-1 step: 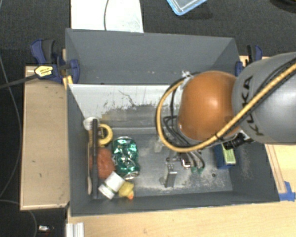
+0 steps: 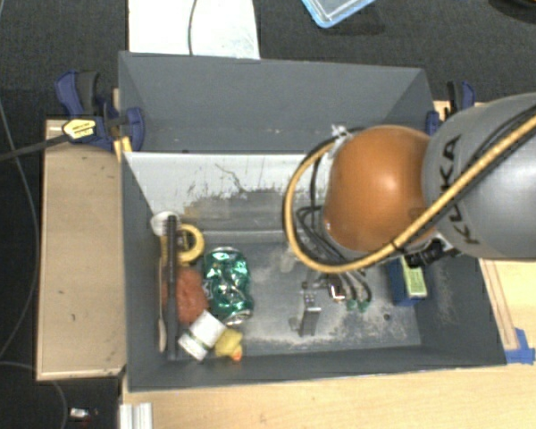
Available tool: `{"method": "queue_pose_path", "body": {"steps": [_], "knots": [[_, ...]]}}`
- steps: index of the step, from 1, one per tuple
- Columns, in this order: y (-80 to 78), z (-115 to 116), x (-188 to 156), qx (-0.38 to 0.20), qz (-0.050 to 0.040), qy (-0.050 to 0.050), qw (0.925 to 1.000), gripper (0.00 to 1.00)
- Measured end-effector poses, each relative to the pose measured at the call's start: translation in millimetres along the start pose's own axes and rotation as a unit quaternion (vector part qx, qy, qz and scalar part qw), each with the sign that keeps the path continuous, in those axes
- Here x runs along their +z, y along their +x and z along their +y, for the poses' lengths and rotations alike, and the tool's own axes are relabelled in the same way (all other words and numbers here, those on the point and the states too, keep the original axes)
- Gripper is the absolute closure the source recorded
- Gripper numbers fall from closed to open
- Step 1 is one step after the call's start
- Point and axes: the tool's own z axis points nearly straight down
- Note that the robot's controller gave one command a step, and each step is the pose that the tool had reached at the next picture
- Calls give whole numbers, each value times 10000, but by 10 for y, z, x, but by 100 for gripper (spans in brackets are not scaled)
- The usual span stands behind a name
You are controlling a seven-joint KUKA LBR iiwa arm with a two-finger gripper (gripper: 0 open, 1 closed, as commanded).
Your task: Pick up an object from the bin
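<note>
My gripper [image 2: 309,311] hangs low over the bin floor near its middle, below the orange wrist cover, with nothing seen in it. To its left lies a crumpled green foil wrapper [image 2: 227,284], about a hand's width away. Just below that wrapper sits a white cap-like piece [image 2: 200,337] beside a small yellow thing [image 2: 231,346]. To the right of the gripper, a blue block with a pale green piece on it [image 2: 406,281] lies partly hidden under the arm.
Along the bin's left wall lie a long black stick [image 2: 171,284], a yellow ring [image 2: 190,242] and a reddish-brown lump [image 2: 190,297]. The arm and its cables cover the bin's right half. The bin's back wall slopes up behind them.
</note>
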Motion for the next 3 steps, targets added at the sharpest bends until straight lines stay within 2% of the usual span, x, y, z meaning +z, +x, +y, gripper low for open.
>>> {"method": "queue_pose_path", "body": {"steps": [1,2,3], "knots": [[-74,498,754,-611,-14,-5,9981,0],[-712,909,659,-1602,122,81,9870,0],[-611,1184,962,-1673,190,87,9857,0]]}}
